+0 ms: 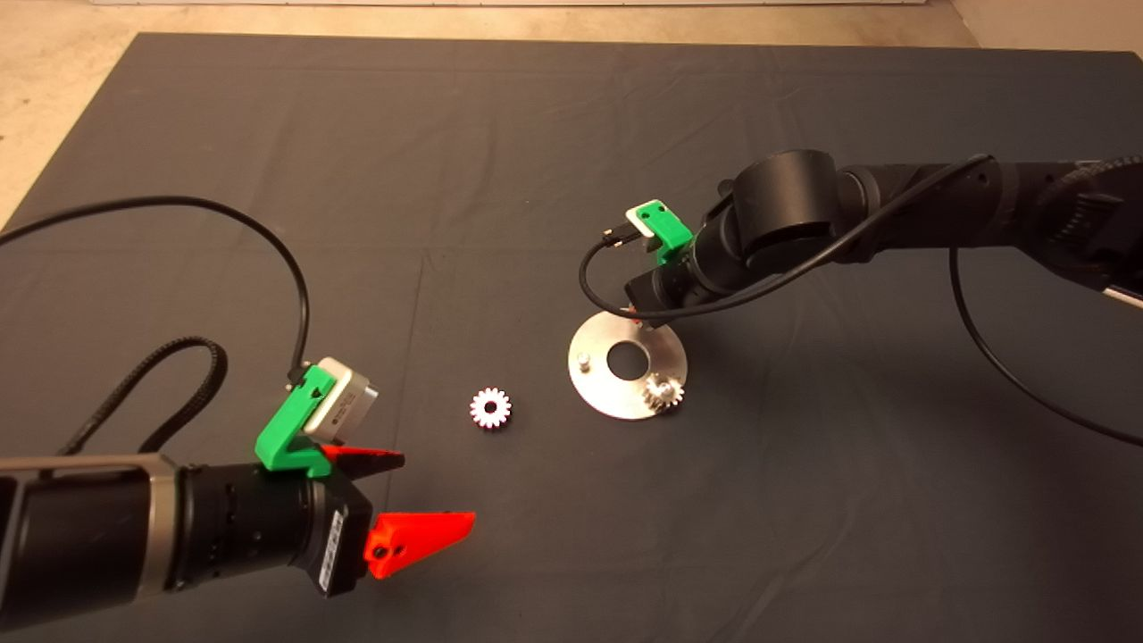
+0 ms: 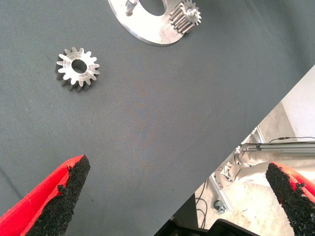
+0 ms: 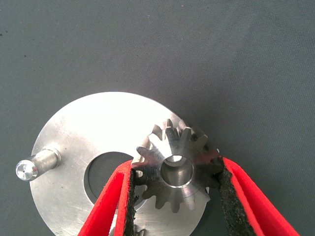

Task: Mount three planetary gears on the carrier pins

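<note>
No lettering was legible anywhere. The right gripper (image 3: 176,196) had its jaws clenched on a steel-grey gear (image 3: 174,167) above the aluminium disc (image 3: 74,147) (one gear (image 1: 665,390) already sat on a pin). A bright gear (image 1: 490,408) lay on the mat (image 1: 268,134) left of the disc; the left gripper (image 1: 420,496) waited nearby, jaws released.

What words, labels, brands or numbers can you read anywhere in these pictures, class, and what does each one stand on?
None can be read.
Small dark print on the silver camera block above the left tool: too small to read.
White label on the left wrist collar: too blurred to read.
</note>
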`<state>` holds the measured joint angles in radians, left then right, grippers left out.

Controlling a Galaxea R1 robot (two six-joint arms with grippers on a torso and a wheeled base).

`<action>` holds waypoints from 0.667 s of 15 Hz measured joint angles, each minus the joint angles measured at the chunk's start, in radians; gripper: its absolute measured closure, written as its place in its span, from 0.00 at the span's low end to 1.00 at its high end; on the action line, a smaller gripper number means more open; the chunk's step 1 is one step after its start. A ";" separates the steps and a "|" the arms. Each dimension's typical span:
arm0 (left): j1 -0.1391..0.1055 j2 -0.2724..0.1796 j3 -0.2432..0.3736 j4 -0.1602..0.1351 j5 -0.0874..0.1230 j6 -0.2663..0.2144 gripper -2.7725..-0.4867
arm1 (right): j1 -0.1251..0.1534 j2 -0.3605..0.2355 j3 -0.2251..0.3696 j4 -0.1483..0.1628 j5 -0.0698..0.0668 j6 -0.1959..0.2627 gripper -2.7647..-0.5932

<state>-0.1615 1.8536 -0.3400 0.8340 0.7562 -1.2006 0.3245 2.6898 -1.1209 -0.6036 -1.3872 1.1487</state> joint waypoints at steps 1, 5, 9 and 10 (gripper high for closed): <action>0.000 0.000 0.000 0.000 0.000 0.000 0.07 | 0.000 0.000 0.000 0.000 0.000 0.000 0.81; 0.000 0.000 0.000 0.000 0.000 0.000 0.07 | 0.000 0.001 0.001 0.000 0.000 0.000 0.81; 0.000 0.000 0.000 0.000 -0.001 0.000 0.07 | 0.000 0.007 0.001 0.000 -0.003 0.000 0.81; 0.000 0.000 0.000 0.000 -0.001 0.000 0.07 | 0.000 0.007 0.001 0.000 -0.003 0.000 0.80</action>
<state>-0.1615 1.8532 -0.3400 0.8340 0.7553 -1.2006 0.3243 2.6965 -1.1200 -0.6040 -1.3906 1.1487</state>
